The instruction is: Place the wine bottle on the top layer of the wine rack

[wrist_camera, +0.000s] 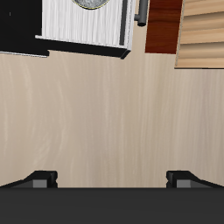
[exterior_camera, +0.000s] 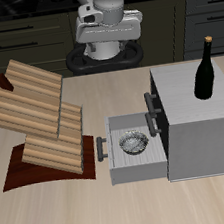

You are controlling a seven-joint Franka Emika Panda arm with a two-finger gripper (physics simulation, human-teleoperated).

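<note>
The wine bottle point(exterior_camera: 206, 70), very dark with a small yellowish cap, stands upright on top of the grey cabinet point(exterior_camera: 200, 112). It is out of the wrist view. The wine rack point(exterior_camera: 39, 119), tilted light brown ribbed tiers on a dark reddish-brown base point(exterior_camera: 31, 171), stands at the other side of the table. A corner of the wine rack point(wrist_camera: 201, 31) and its base point(wrist_camera: 162, 26) show in the wrist view. My gripper point(exterior_camera: 111, 38) hangs high over the back of the table, between rack and cabinet, apart from both. It is open and empty, and both fingertips point(wrist_camera: 39, 178) show over bare tabletop.
The cabinet's drawer point(exterior_camera: 135, 156) is pulled open toward the rack and holds a small bowl point(exterior_camera: 133, 141). The drawer point(wrist_camera: 87, 26) also shows in the wrist view. Dark kitchen cabinets line the back wall.
</note>
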